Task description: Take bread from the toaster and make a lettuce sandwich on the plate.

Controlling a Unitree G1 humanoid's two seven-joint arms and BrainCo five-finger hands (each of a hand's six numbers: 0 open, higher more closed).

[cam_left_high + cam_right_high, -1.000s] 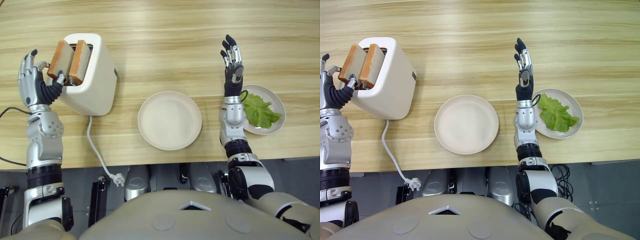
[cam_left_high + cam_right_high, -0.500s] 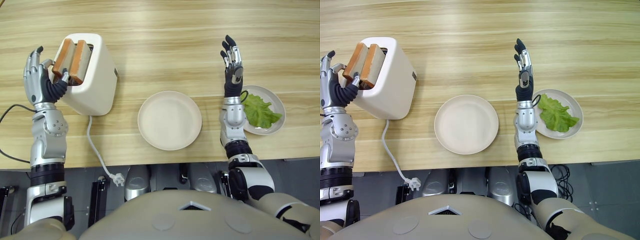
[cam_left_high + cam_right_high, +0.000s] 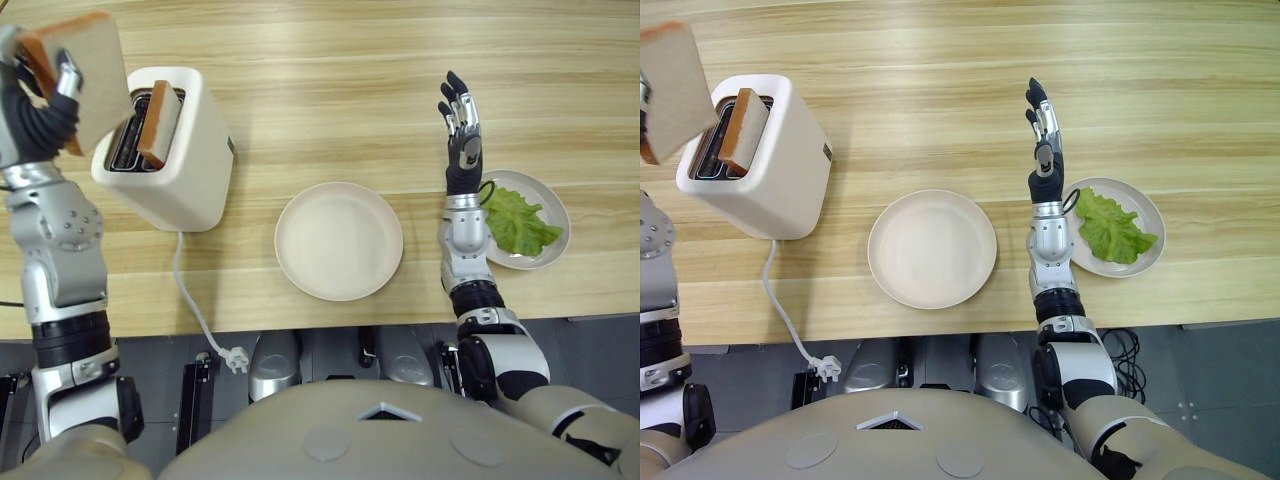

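Holding hand: the left hand [image 3: 38, 110] is found at the far 10 o'clock corner of the view; its fingers are closed on a bread slice [image 3: 95, 75], which is pinched at its 9 o'clock edge
Bread slice: carried in the air, tilted, with its pale face turned towards the camera; it is placed just at 10 o'clock from the toaster [image 3: 185, 170] and is seen apart from the slots
Second slice [image 3: 160, 122]: seated in the toaster slot on the 3 o'clock side; its upper part is raised out of the slot and tilted a little
Toaster: white, stood on the worktop [image 3: 350, 80] at 10 o'clock from the plate [image 3: 339, 240]; a white cord [image 3: 190, 295] is run from it towards 6 o'clock, past the worktop edge, and is ended in a plug [image 3: 237, 358]
Plate: round and pale, set near the worktop's 6 o'clock edge; its surface is seen bare
Right hand [image 3: 458, 125]: held wide, fingers stretched towards 12 o'clock, nothing grasped; it is placed at 10 o'clock from the small plate [image 3: 525, 262]
Small plate: set at 3 o'clock from the plate, apart from it
Lettuce [image 3: 520, 222]: one green leaf laid on the small plate; touched by neither hand
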